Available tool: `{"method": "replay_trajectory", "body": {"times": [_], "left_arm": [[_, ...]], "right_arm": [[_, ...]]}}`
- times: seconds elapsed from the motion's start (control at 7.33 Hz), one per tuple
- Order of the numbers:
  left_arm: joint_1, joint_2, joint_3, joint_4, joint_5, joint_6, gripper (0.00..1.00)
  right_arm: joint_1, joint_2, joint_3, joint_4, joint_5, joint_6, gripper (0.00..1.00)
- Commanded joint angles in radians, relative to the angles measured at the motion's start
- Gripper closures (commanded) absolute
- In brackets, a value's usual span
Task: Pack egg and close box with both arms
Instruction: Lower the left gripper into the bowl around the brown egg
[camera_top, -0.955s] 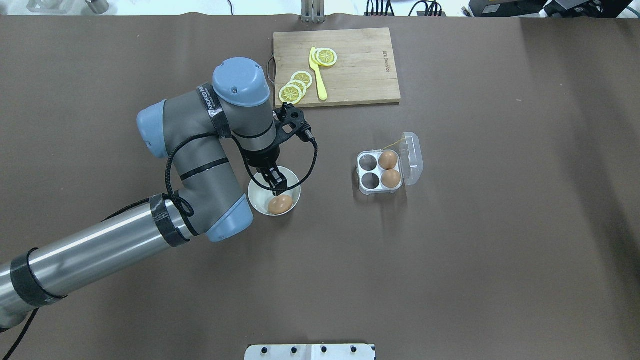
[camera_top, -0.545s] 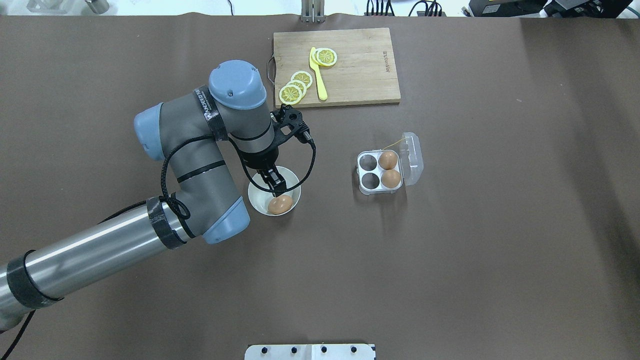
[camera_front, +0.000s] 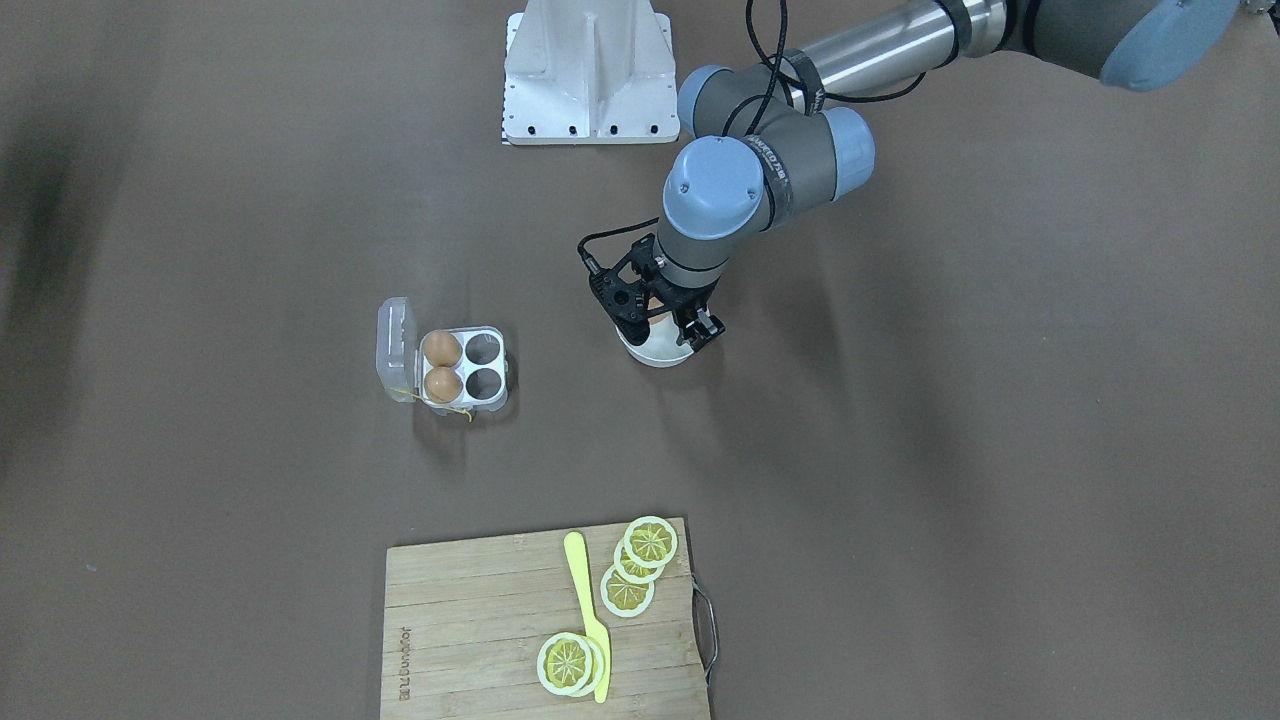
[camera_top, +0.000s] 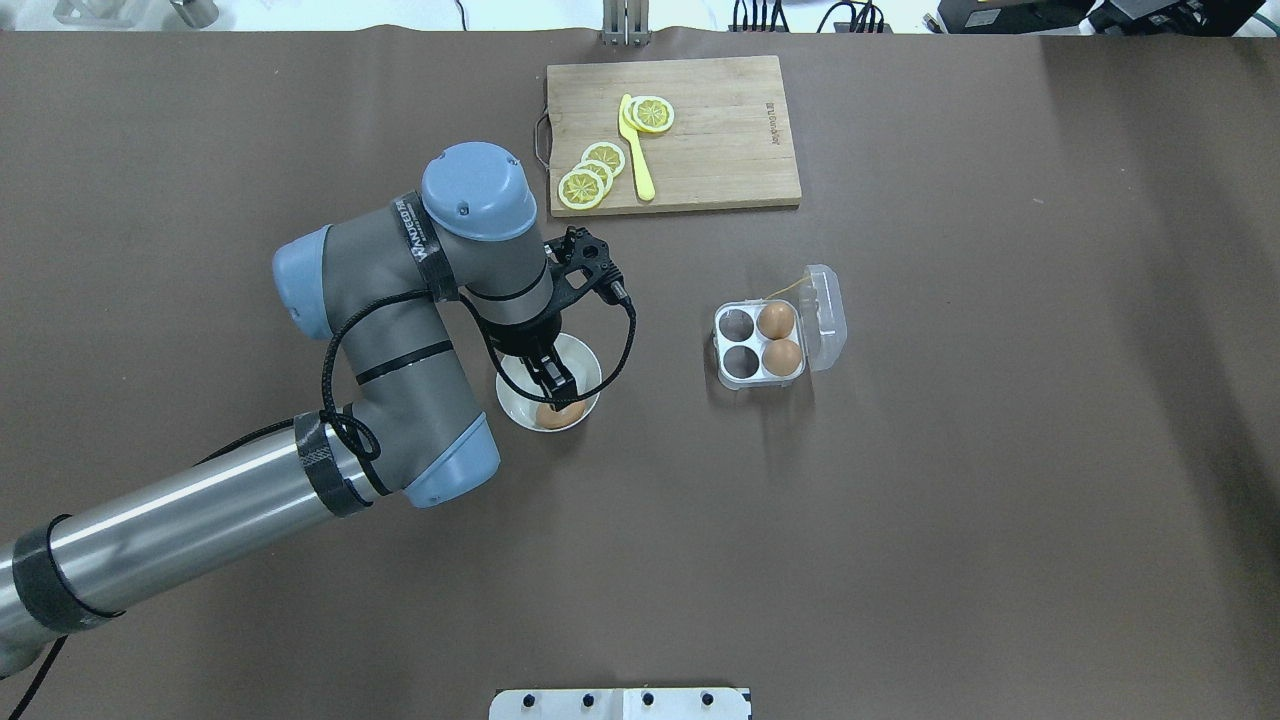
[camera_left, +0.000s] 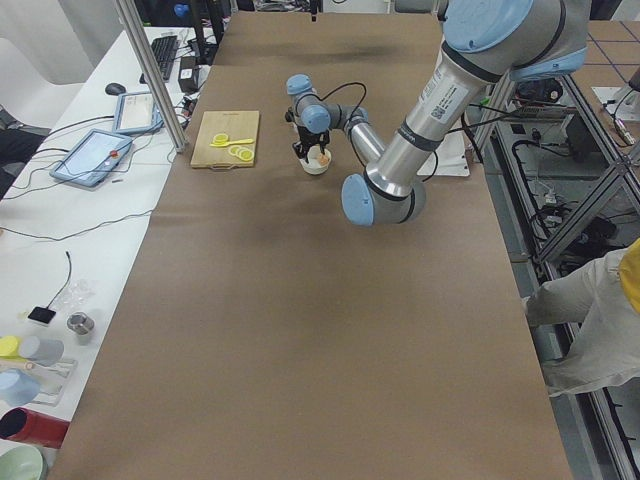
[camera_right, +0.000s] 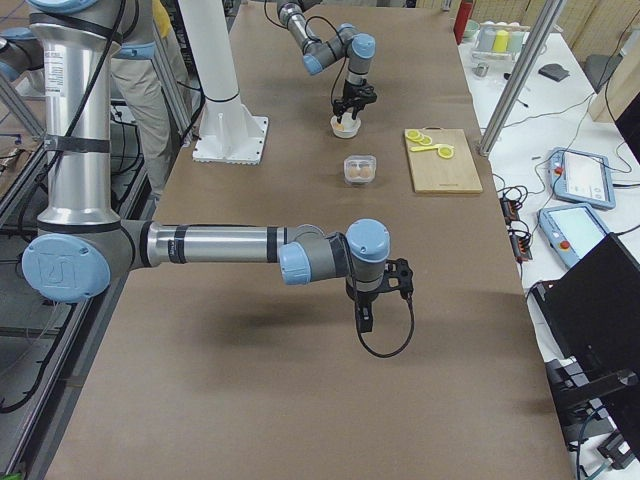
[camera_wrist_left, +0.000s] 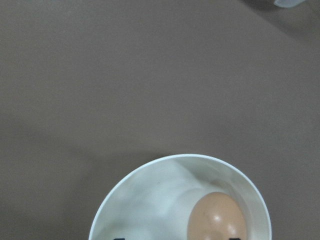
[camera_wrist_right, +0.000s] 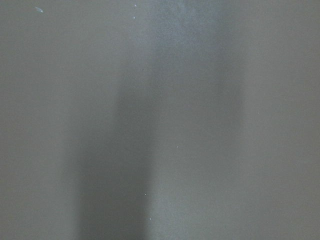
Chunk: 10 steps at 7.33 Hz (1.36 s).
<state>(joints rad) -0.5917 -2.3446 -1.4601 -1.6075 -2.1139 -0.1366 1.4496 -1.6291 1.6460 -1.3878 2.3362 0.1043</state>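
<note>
Overhead exterior showed our left hand (camera_top: 556, 391) low in the bowl (camera_top: 582, 356), released over the egg (camera_top: 562, 413) (nothing gripped yet). Next, we judged, came centring, a gentle clench, then the box (camera_top: 760, 341).

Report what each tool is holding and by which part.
Nothing is held. The left tool hangs open over the egg, which lies loose in the bowl. The right tool shows nothing in it.
</note>
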Motion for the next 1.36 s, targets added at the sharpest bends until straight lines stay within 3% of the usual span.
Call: {"method": "replay_trajectory", "body": {"times": [0.0, 1.23], "left_arm": [[0.015, 0.004, 0.001, -0.006, 0.000, -0.012, 0.24], [0.036, 0.005, 0.010, -0.037, 0.014, -0.026, 0.25]], "right_arm": [[0.000, 0.000, 0.000, 0.000, 0.000, 0.002, 0.00], [0.000, 0.000, 0.000, 0.000, 0.000, -0.002, 0.00]]}}
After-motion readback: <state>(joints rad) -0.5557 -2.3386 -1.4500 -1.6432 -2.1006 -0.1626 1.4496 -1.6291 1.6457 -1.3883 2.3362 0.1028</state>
